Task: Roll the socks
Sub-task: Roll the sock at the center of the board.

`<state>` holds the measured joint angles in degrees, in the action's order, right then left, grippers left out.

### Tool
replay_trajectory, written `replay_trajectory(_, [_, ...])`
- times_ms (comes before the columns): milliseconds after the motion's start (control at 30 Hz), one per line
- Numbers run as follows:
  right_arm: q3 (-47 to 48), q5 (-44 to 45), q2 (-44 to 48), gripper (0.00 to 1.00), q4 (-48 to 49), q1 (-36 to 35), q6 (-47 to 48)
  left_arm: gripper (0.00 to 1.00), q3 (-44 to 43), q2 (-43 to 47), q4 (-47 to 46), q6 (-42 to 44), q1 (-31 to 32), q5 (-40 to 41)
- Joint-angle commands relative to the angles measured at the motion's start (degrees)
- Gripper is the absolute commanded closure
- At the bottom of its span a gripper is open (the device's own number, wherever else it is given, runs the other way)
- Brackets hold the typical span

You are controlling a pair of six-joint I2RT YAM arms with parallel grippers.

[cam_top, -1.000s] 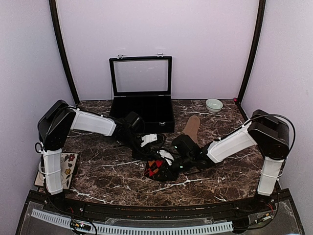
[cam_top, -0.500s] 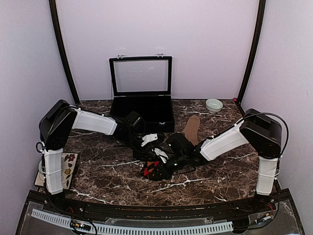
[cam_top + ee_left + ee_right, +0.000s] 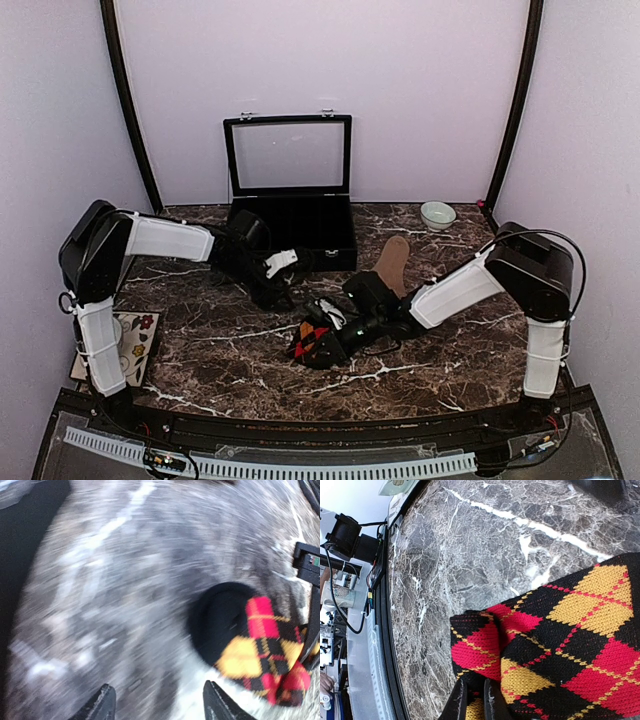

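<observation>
1. My right fingers (image 3: pixel 459 702) are squeezed shut on the folded end of the red and yellow sock (image 3: pixel 560 645), so the roll does not pop open, I think.
2. The sock lies in the middle of the tabletop (image 3: pixel 200 350), a bit toward the near edge.
3. My left fingers (image 3: pixel 217 705) are spread wide with nothing in them, by the black box (image 3: pixel 300 235), well apart from the sock, to leave room.
</observation>
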<state>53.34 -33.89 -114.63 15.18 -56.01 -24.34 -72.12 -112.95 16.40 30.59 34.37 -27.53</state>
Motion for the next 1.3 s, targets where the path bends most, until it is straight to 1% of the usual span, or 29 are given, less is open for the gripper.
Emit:
replay_trajectory(0, [-5.0,6.79,-8.25,1.0,-25.74,-0.06,-1.77,0.35,2.87,7.55,-1.78,-0.48,-4.18,1.97])
replay_trajectory(67, [-5.0,6.58,-8.32,1.0,-26.64,0.54,-2.01,0.34,3.56,10.01,-2.11,-0.42,-5.53,1.42])
replay_trajectory(133, [-4.98,6.1,-8.49,1.0,-27.0,0.92,-2.24,0.34,4.72,12.58,-0.99,1.38,-5.99,-1.76])
replay_trajectory(233, [-5.02,4.39,-8.56,1.0,-27.02,1.65,-2.69,0.37,8.1,16.56,4.34,8.18,-5.26,-12.35])
replay_trajectory(300, [-4.95,2.48,-8.63,1.0,-26.7,2.37,-3.23,0.41,9.85,17.65,10.32,14.78,-2.83,-13.94])
replay_trajectory(333, [-4.95,1.54,-8.61,1.0,-26.47,2.92,-3.48,0.43,11.07,17.95,12.22,16.95,-0.85,-13.21])
replay_trajectory(400, [-4.57,0.19,-8.72,1.0,-26.39,3.73,-3.94,0.45,15.17,19.22,11.38,18.62,4.08,-10.45])
replay_trajectory(433, [-4.38,-0.76,-8.97,1.0,-26.5,4.08,-3.96,0.46,17.59,20.14,9.22,18.58,6.28,-8.95])
replay_trajectory(467, [-4.12,-1.39,-9.1,1.0,-26.66,4.41,-3.91,0.46,19.75,21.07,5.0,18.04,9.01,-7.47])
replay_trajectory(500, [-3.86,-1.79,-9.24,1.0,-26.92,4.6,-3.89,0.46,21.3,21.76,3.23,17.55,10.16,-6.09])
replay_trajectory(600, [-3.05,-2.61,-9.69,1.0,-28.16,5.02,-3.59,0.46,21.56,21.16,-2.04,16.31,14.31,-2.23])
replay_trajectory(833, [-2.25,-3.6,-9.58,1.0,-28.59,5.12,-4.57,0.46,19.7,18.36,-9.75,15.85,18.3,5.54])
replay_trajectory(1000, [-1.22,-3.77,-9.24,1.0,-29.08,5.12,-5.02,0.46,19.15,16.54,-11.4,15.34,19.94,6.65])
replay_trajectory(1100, [-0.9,-2.95,-8.47,1.0,-29.69,5.12,-4.83,0.5,18.92,14.34,-11.58,16.08,20.74,7.66])
replay_trajectory(1167, [-1.45,-2.91,-8.26,1.0,-28.32,5.11,-5.78,0.55,18.06,12.7,-10.69,15.66,20.99,8.49])
replay_trajectory(1267, [-2.36,-3.08,-8.28,1.0,-25.73,5.07,-7.11,0.62,18.6,11.23,-11.85,15.42,21.0,10.15])
